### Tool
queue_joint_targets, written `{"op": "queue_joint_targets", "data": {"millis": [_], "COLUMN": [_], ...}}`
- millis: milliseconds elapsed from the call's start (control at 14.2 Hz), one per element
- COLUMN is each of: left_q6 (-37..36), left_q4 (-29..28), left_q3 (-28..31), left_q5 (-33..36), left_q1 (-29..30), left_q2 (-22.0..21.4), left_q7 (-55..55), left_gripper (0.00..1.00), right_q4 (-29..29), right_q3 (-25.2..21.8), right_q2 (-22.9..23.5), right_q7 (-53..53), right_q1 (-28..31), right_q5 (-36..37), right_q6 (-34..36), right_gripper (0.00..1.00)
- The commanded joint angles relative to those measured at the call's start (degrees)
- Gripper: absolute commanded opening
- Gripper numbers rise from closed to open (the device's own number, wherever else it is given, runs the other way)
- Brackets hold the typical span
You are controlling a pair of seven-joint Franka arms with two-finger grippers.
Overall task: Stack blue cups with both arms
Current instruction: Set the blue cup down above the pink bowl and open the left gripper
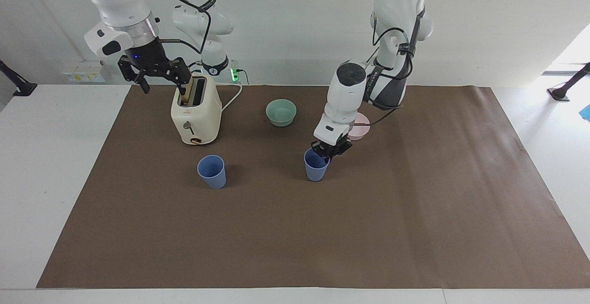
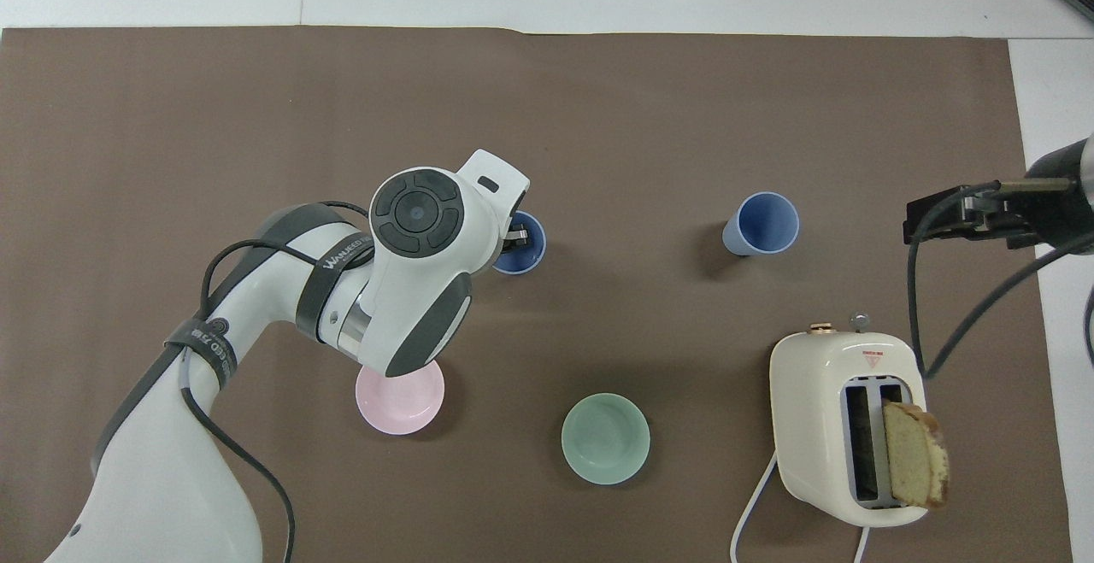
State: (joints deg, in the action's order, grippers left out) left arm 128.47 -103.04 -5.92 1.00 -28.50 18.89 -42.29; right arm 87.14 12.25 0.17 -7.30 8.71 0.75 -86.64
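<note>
Left hand [image 1: 328, 152] clamped on the rim of one blue cup [image 1: 316, 166], mid-frame in the facing view; cup hangs directly below the hand, at or just above the mat [image 1: 415, 211], contact unclear. Second cup [image 1: 212, 171] stands free, left of centre in that view, well apart from it. Right hand [image 1: 154, 74] open, upper left, over the toaster [image 1: 195, 115], waiting. Counts: two cups, two bowls — green [image 1: 281, 112], pink [image 1: 360, 128] — one toaster, one bread slice [image 2: 916, 464].
</note>
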Motion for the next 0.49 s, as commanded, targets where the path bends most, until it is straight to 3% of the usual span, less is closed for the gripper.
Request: {"op": "queue_joint_targets", "data": {"millis": [0,70,140,421], "left_q6": [2.3,2.5,2.3,-1.8], "left_q4": [-1.2,-0.9,-0.3,1.0], "left_q3": [0.8,0.9,1.1,1.7], "left_q5": [1.4,1.4,1.3,1.3], "left_q1": [-0.8,-0.6,-0.4,3.3], "left_q2": [-0.1,0.0,-0.1,-4.7], "left_q7": [-1.2,-1.6,-1.7,-1.0], "left_gripper": [0.63,0.89,1.00,1.00], "right_q4": [1.5,2.3,2.9,9.6], "right_q3": [0.2,0.2,0.2,0.2], "right_q2": [-1.1,-1.4,-1.4,-0.9], "right_q7": [0.7,1.3,1.2,1.2], "right_q1": [1.0,1.0,1.0,1.0], "right_q5": [-1.3,-1.4,-1.4,-1.4], "right_q6": [-0.7,-1.7,-3.1,-9.3], "right_gripper": [1.00,1.00,1.00,1.00]}}
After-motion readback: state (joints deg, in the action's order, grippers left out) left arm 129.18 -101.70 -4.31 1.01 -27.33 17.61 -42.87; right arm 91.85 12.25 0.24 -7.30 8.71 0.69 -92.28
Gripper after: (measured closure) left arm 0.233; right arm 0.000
